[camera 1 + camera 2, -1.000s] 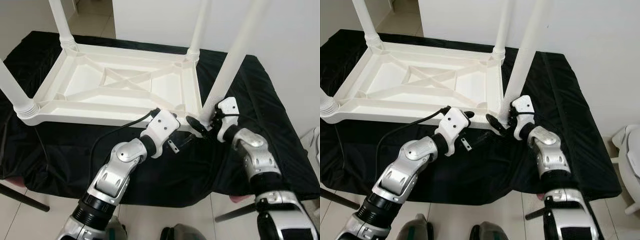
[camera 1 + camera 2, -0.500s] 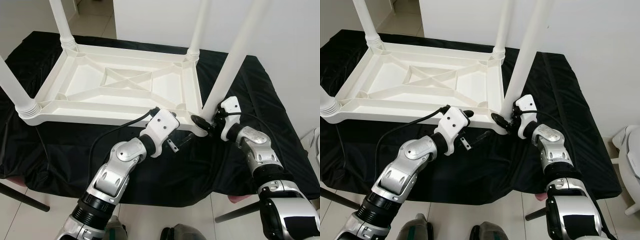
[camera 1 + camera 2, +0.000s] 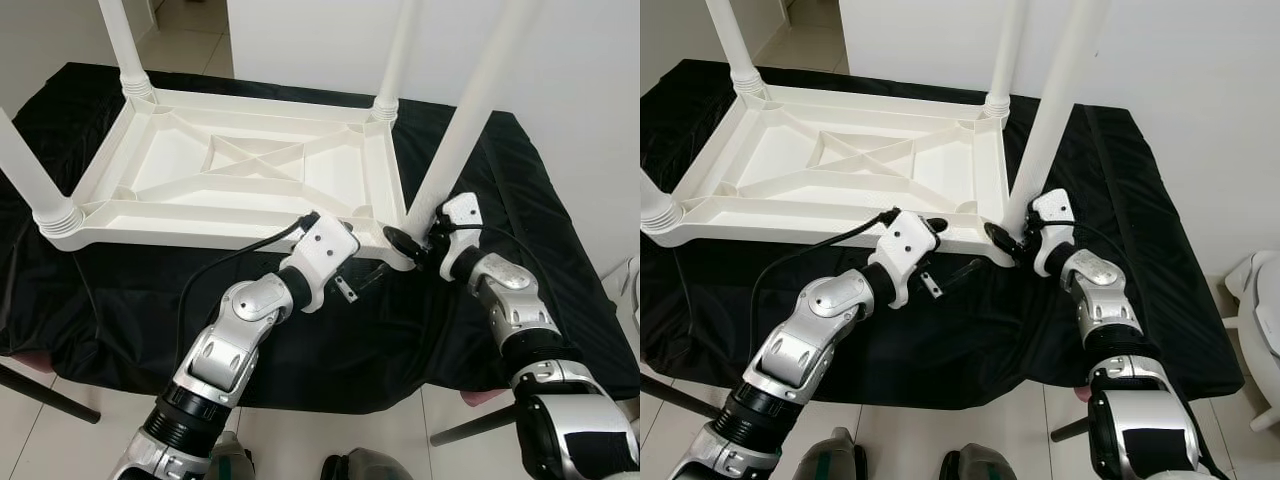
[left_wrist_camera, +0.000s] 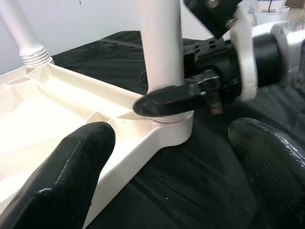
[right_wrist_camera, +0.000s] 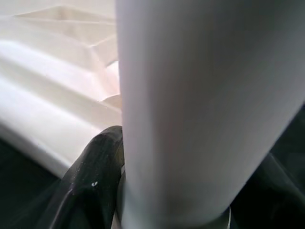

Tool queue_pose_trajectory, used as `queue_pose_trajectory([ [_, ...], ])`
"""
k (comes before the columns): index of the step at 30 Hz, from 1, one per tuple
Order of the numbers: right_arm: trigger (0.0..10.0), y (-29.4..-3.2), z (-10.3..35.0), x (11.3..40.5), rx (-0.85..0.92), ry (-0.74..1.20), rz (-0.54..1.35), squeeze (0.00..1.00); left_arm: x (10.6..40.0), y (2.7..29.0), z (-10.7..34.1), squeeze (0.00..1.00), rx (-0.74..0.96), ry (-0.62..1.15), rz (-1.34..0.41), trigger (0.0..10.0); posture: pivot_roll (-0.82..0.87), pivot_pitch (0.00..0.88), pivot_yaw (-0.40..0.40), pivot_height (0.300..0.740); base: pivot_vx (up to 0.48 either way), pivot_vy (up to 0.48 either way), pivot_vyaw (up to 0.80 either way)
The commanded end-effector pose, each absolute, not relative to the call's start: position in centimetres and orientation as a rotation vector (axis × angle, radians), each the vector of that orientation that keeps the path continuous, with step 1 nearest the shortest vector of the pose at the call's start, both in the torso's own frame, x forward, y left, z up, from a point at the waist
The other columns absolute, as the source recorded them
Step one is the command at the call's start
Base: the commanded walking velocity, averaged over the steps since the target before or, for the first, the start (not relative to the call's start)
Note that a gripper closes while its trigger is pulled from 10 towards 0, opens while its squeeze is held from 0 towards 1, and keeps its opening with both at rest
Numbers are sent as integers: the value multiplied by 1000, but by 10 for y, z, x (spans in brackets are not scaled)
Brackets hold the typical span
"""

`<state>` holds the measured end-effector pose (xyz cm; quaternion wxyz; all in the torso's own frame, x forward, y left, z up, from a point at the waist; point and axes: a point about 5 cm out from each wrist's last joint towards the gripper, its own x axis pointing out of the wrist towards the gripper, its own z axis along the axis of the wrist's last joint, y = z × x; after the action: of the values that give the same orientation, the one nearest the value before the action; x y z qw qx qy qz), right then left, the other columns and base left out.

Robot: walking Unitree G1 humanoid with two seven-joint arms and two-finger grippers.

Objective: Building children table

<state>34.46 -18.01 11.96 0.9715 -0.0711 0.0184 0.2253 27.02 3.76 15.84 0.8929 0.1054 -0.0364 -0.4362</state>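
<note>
The white plastic children's table (image 3: 240, 180) is seen upside down on a black-draped surface (image 3: 520, 200), its ribbed underside facing up and four legs standing in its corner sockets. It is judged to be light and stiff, with smooth moulded plastic that could slip under hard pads. The round legs are best taken low, just above the socket, where a push or twist is passed straight into the joint; a hold higher up would likely lever the whole light frame across the cloth.

At the near right corner of the upturned table, the near right leg (image 3: 462, 130) is clasped at its base by the right gripper (image 3: 412, 243). One black finger (image 4: 171, 101) is pressed across the leg just above the socket collar, and the other is seen on the far side in the right wrist view, so the leg is held between them.

Just beside that corner, the left gripper (image 3: 348, 278) is held spread wide, its two fingers (image 4: 71, 171) apart with nothing between them. One fingertip sits over the near edge of the frame; contact cannot be told.

Farther off, three more legs stand in the remaining corners.
</note>
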Motion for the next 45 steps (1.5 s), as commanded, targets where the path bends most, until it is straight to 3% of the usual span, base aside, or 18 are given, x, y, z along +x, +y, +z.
queue_pose_trajectory([
  [1,10000,-181,113,342,-118,76,341,0,271,37,161,0,214,-82,-899,10000,-13,3,-56,740,0,0,0],
  [4,10000,-173,114,339,-66,70,242,0,272,37,161,0,215,-82,-898,10000,-14,2,-57,740,0,0,0],
  [7,10000,-167,117,328,-112,47,-34,0,271,36,160,0,212,-81,-902,10000,-20,0,-55,740,0,0,0],
  [15,10000,-146,120,313,-53,47,-158,0,272,35,160,0,212,-84,-909,10000,-24,0,-52,740,0,0,0],
  [22,10000,-157,122,314,-58,69,-200,0,272,33,160,0,212,-83,-916,10000,-30,0,-54,740,0,0,0],
  [23,10000,-156,124,313,-49,70,-206,459,272,33,160,0,211,-84,-914,10000,-30,0,-54,740,0,0,0],
  [24,10000,-155,125,312,-42,70,-211,459,272,33,160,0,211,-85,-912,10000,-27,0,-57,740,0,0,0],
  [25,10000,-153,126,313,-19,64,-184,1000,272,33,160,0,210,-86,-912,10000,-27,0,-57,740,0,0,0],
  [29,10000,-152,129,315,9,46,-158,1000,272,33,161,0,209,-87,-911,10000,-26,0,-59,740,0,0,0],
  [31,10000,-148,134,317,72,21,-84,1000,271,34,160,0,210,-87,-911,10000,-25,0,-60,740,0,0,0],
  [34,10000,-143,161,327,124,-83,183,1000,272,34,161,0,213,-88,-909,10000,-21,0,-64,740,0,0,0],
  [36,10000,-143,161,327,124,-83,183,1000,272,34,161,0,213,-88,-909,10000,-21,0,-64,740,0,0,0],
  [37,10000,-143,166,329,7,-86,379,0,272,34,161,0,215,-94,-907,10000,-18,0,-68,740,0,0,0],
  [45,10000,-148,156,326,-146,-19,673,0,274,36,162,0,221,-98,-900,10000,-6,0,-73,740,0,0,0],
])
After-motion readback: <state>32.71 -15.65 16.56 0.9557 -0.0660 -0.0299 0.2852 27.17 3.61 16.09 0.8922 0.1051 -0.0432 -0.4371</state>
